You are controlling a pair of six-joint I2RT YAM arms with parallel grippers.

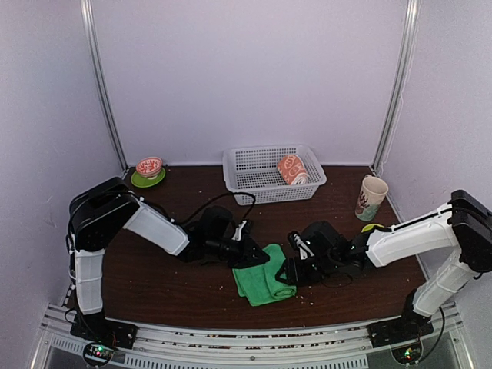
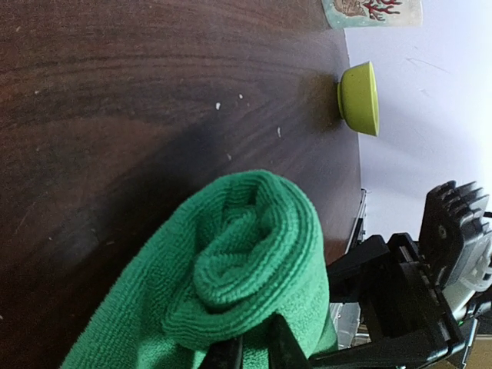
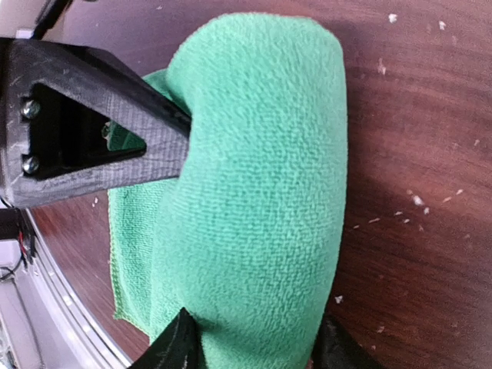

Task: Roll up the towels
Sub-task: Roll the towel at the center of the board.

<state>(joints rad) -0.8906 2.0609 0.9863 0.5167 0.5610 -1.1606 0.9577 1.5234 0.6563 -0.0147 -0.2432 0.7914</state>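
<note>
Since the green towel [image 1: 263, 283] lies on the table [image 1: 161, 284] right between the two grippers, the thing to watch is which way its roll points. Seen from the right wrist, the roll stretches straight away from the right gripper [image 1: 290, 270]. From above, though, its long axis looks to run front to back on the table, across the line of the arms. From the left wrist the spiral end of the roll faces the camera. A flat tail of cloth shows beside the roll on its left side, so I judge the rolling nearly but not wholly done.

The right fingers [image 3: 178, 342] stand apart, one on each side of the roll and against it. Whether they squeeze it or only bracket it I cannot tell. The left fingertips [image 2: 286, 344] are almost together at the spiral end, and they seem to nip a fold of the green towel there.

Both grippers are at the roll, neither nearer than the other. The peach towel with bunnies [image 1: 292, 169] looks rolled and lies in the white basket [image 1: 265, 150] at the far side, well apart from both. Any push to tighten the roll should, I think, go across its axis, to the left or right, not along it
</note>
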